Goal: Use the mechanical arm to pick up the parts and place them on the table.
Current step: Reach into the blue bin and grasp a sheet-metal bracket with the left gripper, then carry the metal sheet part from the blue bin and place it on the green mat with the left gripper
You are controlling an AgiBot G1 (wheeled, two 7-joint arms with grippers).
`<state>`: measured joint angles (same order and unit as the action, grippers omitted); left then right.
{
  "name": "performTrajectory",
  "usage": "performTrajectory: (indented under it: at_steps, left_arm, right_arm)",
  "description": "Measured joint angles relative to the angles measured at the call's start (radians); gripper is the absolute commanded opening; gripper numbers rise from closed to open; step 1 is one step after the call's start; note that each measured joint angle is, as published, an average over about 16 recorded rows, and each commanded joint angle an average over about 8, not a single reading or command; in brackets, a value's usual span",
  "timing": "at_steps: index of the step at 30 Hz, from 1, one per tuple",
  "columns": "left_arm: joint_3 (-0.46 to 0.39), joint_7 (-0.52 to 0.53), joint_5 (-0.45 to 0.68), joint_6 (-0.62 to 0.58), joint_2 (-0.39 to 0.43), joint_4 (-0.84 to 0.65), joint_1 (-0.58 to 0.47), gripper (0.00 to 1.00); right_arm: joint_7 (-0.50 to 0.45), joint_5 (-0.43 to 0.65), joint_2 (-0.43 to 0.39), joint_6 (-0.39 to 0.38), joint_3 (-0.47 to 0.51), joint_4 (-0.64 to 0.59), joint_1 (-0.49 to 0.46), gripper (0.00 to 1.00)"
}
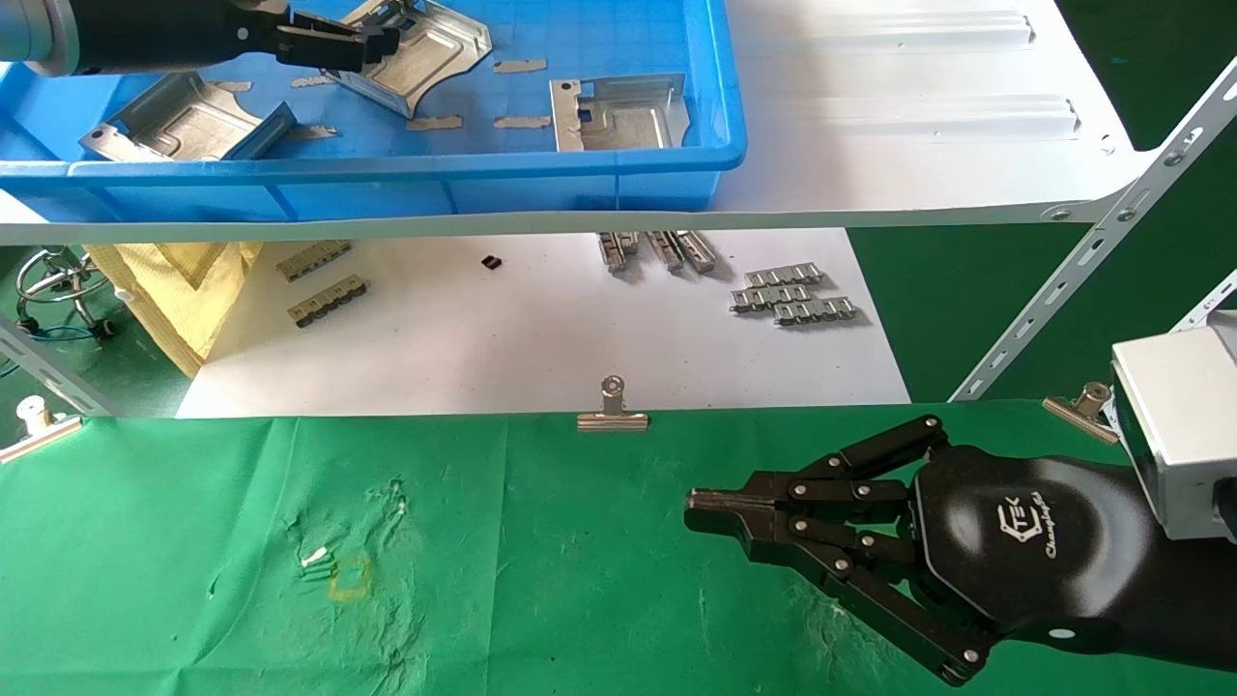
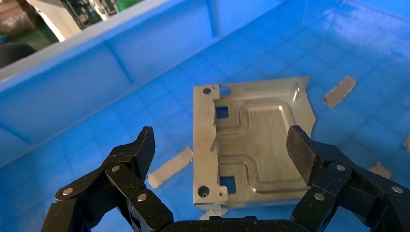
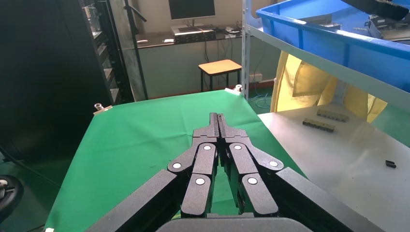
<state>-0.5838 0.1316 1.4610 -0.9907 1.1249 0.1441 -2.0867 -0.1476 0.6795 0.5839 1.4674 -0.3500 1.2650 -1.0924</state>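
Left pincer (image 2: 220, 159) agape over a bracket (image 2: 251, 145) — blue tray (image 1: 676, 159).

We see bright, even light from above: glare whitens the shelf board (image 1: 918, 106), soft shadows under the tray (image 1: 387, 179), focus sharp.

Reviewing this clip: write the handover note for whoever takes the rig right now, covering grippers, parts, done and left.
Left gripper: open, inside the blue tray on the white shelf, fingers either side of one bracket, not yet closed on it.
Right gripper: shut, empty, parked over the green table.
Parts: three brackets in the tray: the targeted one, one at the tray's left, one near its right wall.
Done: no bracket lies on the visible part of the table.
Left: close, lift, place on the cloth; likely repeat for the other two.
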Motion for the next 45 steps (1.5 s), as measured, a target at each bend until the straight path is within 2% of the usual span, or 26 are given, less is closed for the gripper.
performTrajectory:
  at_steps: [11,29,31,32,37,39,40,45]
  left_arm:
    - [-0.013,-0.013,0.020,0.040,0.038,-0.096,-0.034,0.00]
    - [-0.007,-0.023,0.013,0.146,0.071,-0.139,-0.025,0.00]
    - [-0.007,-0.024,0.013,0.149,0.073,-0.140,-0.024,0.00]
    - [-0.007,-0.024,0.014,0.150,0.074,-0.140,-0.024,0.00]
    - [-0.006,-0.030,0.012,0.150,0.074,-0.138,-0.024,0.00]
    - [-0.004,-0.034,0.009,0.147,0.072,-0.136,-0.025,0.00]
    - [-0.003,-0.036,0.007,0.144,0.070,-0.134,-0.027,0.00]
    - [0.010,-0.054,-0.012,0.102,0.053,-0.119,-0.038,0.00]
  right_arm:
    - [0.000,0.000,0.000,0.000,0.000,0.000,0.000,0.00]
    - [0.000,0.000,0.000,0.000,0.000,0.000,0.000,0.01]
    - [0.000,0.000,0.000,0.000,0.000,0.000,0.000,0.09]
    - [0.000,0.000,0.000,0.000,0.000,0.000,0.000,0.18]
    - [0.000,0.000,0.000,0.000,0.000,0.000,0.000,0.80]
    - [0.000,0.000,0.000,0.000,0.000,0.000,0.000,0.97]
    - [0.000,0.000,0.000,0.000,0.000,0.000,0.000,1.00]
    - [0.000,0.000,0.000,0.000,-0.001,0.000,0.000,1.00]
